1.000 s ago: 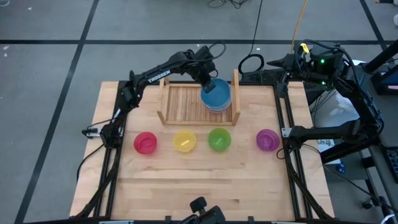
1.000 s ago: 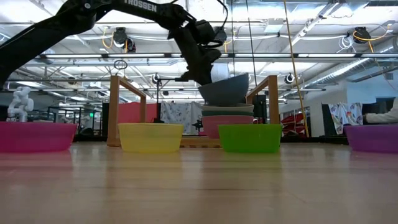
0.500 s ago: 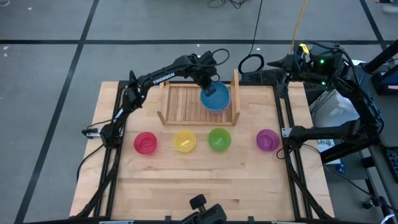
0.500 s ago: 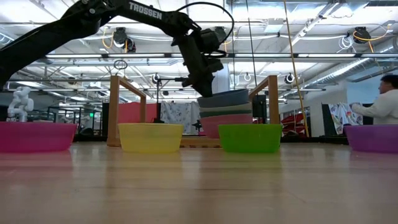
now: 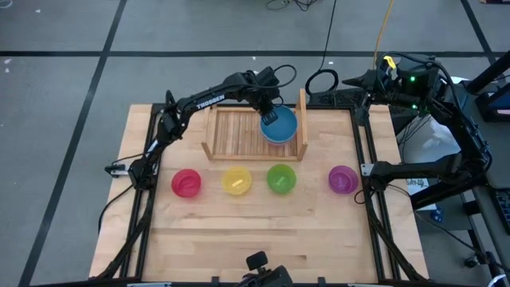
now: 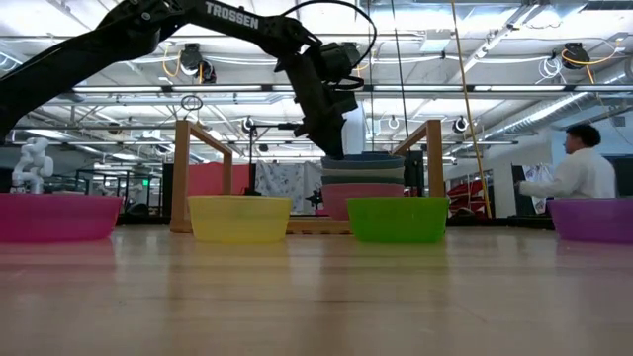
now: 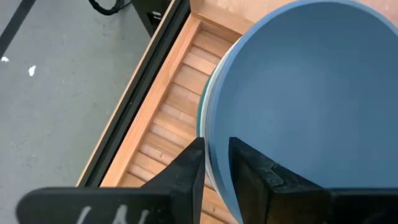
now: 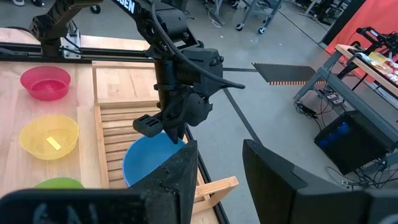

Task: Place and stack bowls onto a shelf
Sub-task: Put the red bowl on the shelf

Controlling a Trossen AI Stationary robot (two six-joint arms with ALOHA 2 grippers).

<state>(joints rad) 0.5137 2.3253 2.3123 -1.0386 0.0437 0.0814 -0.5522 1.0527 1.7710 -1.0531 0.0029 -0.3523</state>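
Note:
The blue bowl [image 5: 280, 127] sits on top of a stack of bowls [image 6: 361, 186] at the right end of the wooden shelf [image 5: 239, 132]. My left gripper [image 5: 269, 117] reaches in from the far left and is opening on that bowl's rim. On the table in front of the shelf stand a pink bowl [image 5: 186, 182], a yellow bowl [image 5: 237, 180], a light green bowl [image 5: 280, 178] and a purple bowl [image 5: 343, 178], in a row. My right gripper [image 8: 217, 152] is open and waits beyond the table's far right corner. My left gripper is astride the blue bowl's rim [image 7: 210, 134] on its far-left side, one finger [image 7: 249, 171] inside the bowl and one finger [image 7: 189, 171] outside. The fingers come from above, pointing down. The bowl sits level, nested on the stack.
The shelf's left half [image 5: 227, 131] holds no bowl. Its two upright side boards [image 6: 181, 173] [image 6: 432, 158] flank the stack. A scrap lies inside the yellow bowl [image 8: 50, 142]. In the low view a person [image 6: 584, 176] stands in the room beyond the table.
My left gripper has come down over the shelf's right end, now releasing the blue bowl. The bowl, a second ago tilted and raised above the stack, now rests level and nested on it.

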